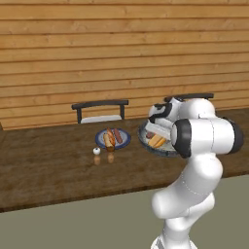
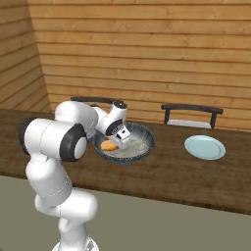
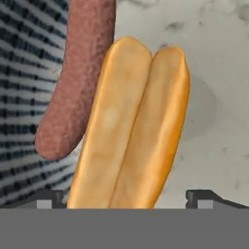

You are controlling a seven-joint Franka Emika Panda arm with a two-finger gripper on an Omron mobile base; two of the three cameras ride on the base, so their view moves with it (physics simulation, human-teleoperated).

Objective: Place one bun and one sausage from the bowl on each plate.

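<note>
The large streaked bowl [image 2: 147,135] sits mid-counter and holds one bun [image 2: 109,145] and one sausage [image 1: 151,134]. My gripper [image 2: 121,142] reaches down into the bowl and is open. In the hand view the golden bun [image 3: 131,131] lies lengthwise between my two fingertips [image 3: 48,197], touching neither, with the sausage [image 3: 78,82] right beside it against the bowl's striped wall [image 3: 19,73]. The dark blue-rimmed plate [image 1: 125,141] left of the bowl [image 1: 146,146] carries a bun [image 1: 109,140] and a sausage [image 1: 117,135]. Nothing lies on the pale blue plate [image 2: 205,147] to the right.
A small white shaker [image 1: 97,151] and a brown one [image 1: 111,156] stand just in front of the blue-rimmed plate. Two dark chairs [image 1: 99,111] [image 2: 191,115] stand behind the counter against the wooden wall. My own arm [image 1: 204,136] blocks part of the bowl.
</note>
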